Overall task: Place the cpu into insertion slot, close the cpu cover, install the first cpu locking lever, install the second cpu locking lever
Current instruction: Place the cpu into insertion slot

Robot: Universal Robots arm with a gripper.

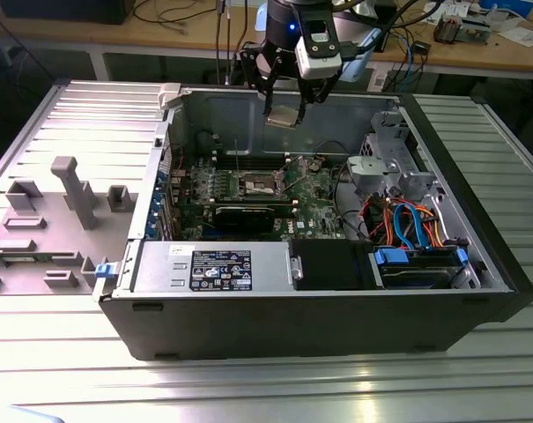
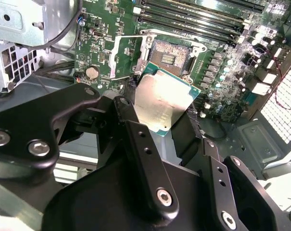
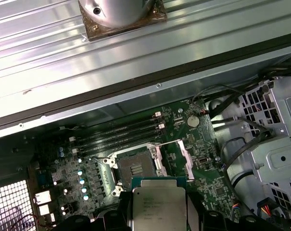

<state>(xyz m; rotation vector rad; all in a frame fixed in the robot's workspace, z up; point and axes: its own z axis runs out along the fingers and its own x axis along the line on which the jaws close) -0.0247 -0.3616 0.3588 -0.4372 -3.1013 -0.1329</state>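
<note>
My fingers (image 2: 183,132) pinch the cpu (image 2: 164,103) by two of its sides. I hold it up in the air over the open case (image 1: 336,326), well apart from the green board (image 1: 310,198). The slot (image 2: 170,55) sits down on that board, open, with its dark middle showing. The cover (image 2: 117,57) is flipped up beside the slot, I think, but it is hard to be sure from here.

Here is what could go wrong.

The cpu is thin and smooth, and I only hold its edges. If I bump something or loosen my pinch too early, it could slip and drop onto the board from high up.

If the cpu is turned even a bit against the slot's square when I go down, its corners miss. Then it sits crooked on the rim, and pushing could hurt the little parts inside the slot.

The case's back wall is near me, so I could knock it on the way down.

If the cover leans over the slot, the cpu could hit it.

If the cpu goes in the wrong way round, it will not sit flat, and the cover will not close.
</note>
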